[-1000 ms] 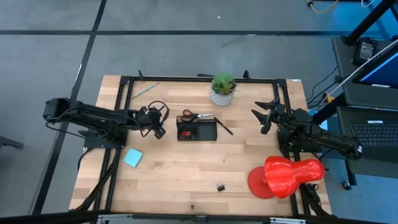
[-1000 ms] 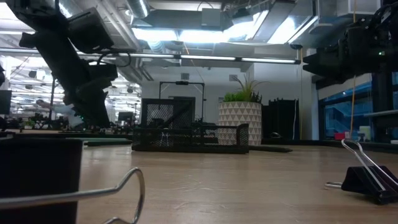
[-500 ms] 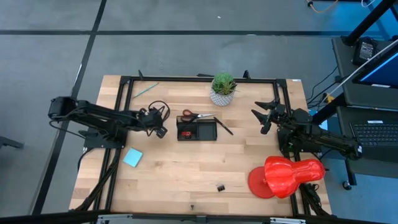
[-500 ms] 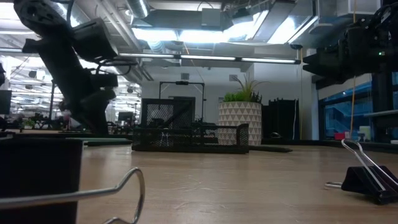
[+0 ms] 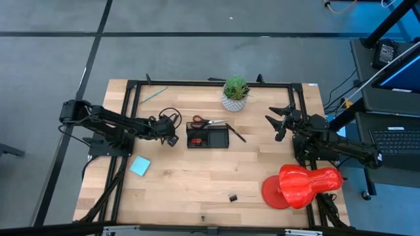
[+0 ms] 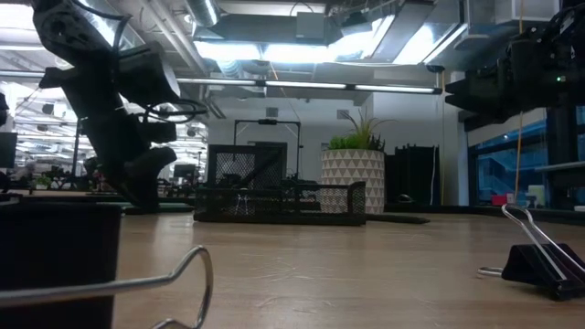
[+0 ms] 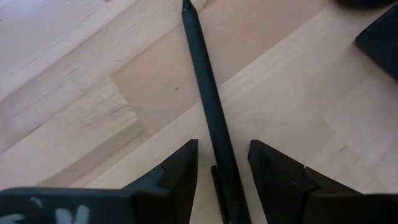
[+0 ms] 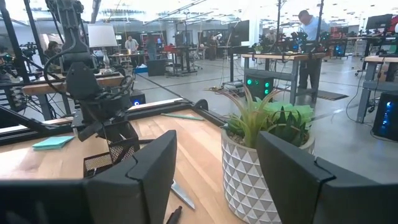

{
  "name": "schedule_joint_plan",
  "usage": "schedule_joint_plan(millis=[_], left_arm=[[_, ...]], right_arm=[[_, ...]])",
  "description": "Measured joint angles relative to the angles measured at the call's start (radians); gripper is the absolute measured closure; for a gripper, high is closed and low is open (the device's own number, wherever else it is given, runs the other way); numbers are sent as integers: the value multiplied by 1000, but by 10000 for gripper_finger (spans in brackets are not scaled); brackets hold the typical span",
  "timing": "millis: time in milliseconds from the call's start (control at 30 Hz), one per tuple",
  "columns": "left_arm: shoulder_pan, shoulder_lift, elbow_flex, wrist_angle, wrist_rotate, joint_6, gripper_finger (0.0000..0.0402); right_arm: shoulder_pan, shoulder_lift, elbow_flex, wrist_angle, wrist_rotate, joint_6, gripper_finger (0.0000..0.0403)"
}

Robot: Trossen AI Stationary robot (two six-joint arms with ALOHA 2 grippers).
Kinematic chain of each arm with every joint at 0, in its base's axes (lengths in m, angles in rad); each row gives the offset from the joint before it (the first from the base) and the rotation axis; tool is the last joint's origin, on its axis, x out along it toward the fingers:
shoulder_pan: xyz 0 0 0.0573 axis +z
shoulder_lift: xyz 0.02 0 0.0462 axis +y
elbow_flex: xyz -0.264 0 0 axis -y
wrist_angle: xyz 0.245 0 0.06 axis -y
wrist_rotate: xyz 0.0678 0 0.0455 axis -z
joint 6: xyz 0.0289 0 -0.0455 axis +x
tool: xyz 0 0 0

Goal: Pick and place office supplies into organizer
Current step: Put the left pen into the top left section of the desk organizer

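Observation:
A thin dark pen [image 7: 205, 87] lies flat on the wooden table just left of the low black organizer [image 5: 207, 137]. My left gripper [image 5: 168, 136] is low over the pen and open. Its two fingers [image 7: 180, 171] stand on either side of the pen's shaft with gaps showing, and the pen runs along between them. My right gripper [image 5: 279, 122] is open and empty, above the table's right side. Red-handled scissors [image 5: 203, 122] lie at the organizer's far edge. A second dark pen [image 5: 236, 134] lies to its right.
A potted plant [image 5: 235, 94] stands behind the organizer. A green pencil [image 5: 152, 95] lies at the far left and a light blue notepad [image 5: 140, 166] at the near left. A black clip [image 5: 232, 196] lies near the front, and a large red object [image 5: 302, 185] sits at the near right.
My left gripper has come down toward the table and a little toward the organizer, ending low over the pen. My right arm has kept still.

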State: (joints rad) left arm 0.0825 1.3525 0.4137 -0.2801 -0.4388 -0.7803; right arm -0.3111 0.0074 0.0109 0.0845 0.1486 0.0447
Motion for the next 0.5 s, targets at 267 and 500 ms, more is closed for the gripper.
schedule_joint_plan(millis=[267, 500], left_arm=[[-53, 7, -11, 9, -82, -44, 261], [-154, 5, -141, 217, -202, -163, 288]], right_arm=[[0, 0, 0, 0, 0, 4, 179], [0, 0, 0, 0, 0, 29, 179]])
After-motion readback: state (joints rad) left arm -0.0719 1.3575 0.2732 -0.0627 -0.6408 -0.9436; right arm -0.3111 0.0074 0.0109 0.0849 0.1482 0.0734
